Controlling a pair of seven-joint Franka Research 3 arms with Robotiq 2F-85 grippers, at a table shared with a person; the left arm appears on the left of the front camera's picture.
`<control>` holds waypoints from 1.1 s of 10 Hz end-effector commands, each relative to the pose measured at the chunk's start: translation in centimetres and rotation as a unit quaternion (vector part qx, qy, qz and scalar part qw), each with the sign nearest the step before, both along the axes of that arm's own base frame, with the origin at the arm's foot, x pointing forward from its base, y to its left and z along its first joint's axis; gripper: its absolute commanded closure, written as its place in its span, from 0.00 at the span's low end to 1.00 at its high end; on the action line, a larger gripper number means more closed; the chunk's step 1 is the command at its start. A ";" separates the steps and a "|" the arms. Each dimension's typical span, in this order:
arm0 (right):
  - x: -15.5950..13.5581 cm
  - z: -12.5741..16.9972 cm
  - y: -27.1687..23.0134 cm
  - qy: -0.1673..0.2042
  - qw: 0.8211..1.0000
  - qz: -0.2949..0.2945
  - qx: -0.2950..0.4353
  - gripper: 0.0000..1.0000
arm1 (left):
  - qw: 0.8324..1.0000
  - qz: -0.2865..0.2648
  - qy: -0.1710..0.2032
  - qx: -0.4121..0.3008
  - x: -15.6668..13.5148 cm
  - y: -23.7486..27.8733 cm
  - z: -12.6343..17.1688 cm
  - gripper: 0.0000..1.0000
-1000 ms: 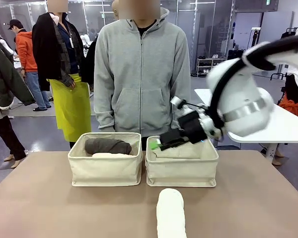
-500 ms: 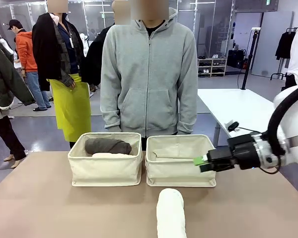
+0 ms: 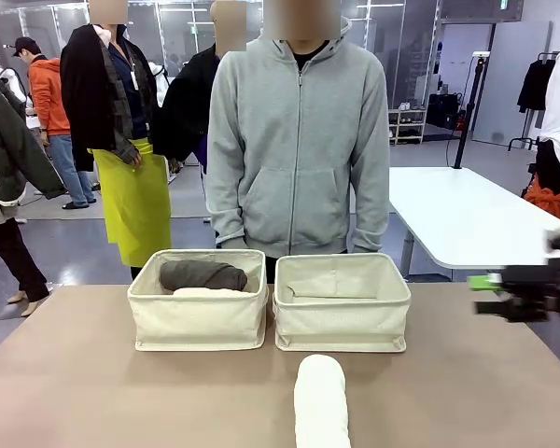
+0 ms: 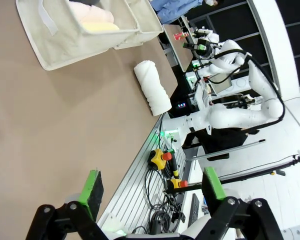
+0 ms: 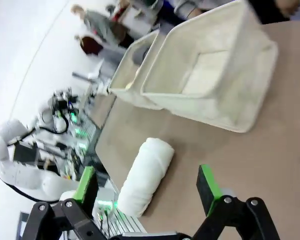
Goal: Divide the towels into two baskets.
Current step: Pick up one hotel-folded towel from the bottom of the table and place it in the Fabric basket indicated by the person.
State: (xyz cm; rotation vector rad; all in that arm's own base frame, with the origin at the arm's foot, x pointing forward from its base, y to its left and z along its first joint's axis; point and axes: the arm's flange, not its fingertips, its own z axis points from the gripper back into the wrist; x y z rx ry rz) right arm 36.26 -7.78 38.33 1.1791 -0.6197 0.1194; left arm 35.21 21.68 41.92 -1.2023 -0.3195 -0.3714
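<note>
The white towel (image 3: 321,401) lies on the worktop (image 3: 75,373) just in front of the right basket (image 3: 342,327), where I judge it belongs. My right fingers (image 5: 207,185) stand spread and empty, and my left fingers (image 4: 94,187) too. I'd straddle the roll's middle crosswise with the right, then clamp.

Bright, even indoor light, shadows faint. Front view sharp exc. right gripper (image 3: 493,293), motion-smeared. Wrist views bent at edges; right wrist view soft, bkgd blown white.

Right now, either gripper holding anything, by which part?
Nothing. The left gripper and right gripper are open and empty; white towel lies free on the table.
</note>
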 end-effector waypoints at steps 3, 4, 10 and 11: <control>-21.9 -10.3 -2.4 -0.024 0.992 -0.081 0.090 0.00 | 1.000 -0.004 0.001 0.000 -0.4 0.2 0.1 0.00; -24.8 -11.6 -3.2 -0.027 0.990 -0.107 0.093 0.00 | 1.000 -0.004 0.001 0.000 -0.4 0.2 0.1 0.00; -15.1 -10.5 -16.0 -0.014 0.989 -0.107 0.099 0.00 | 1.000 -0.004 0.001 0.000 -0.4 0.2 0.1 0.00; -15.1 -10.5 -16.0 -0.014 0.989 -0.107 0.099 0.00 | 1.000 -0.004 0.001 0.000 -0.4 0.2 0.1 0.00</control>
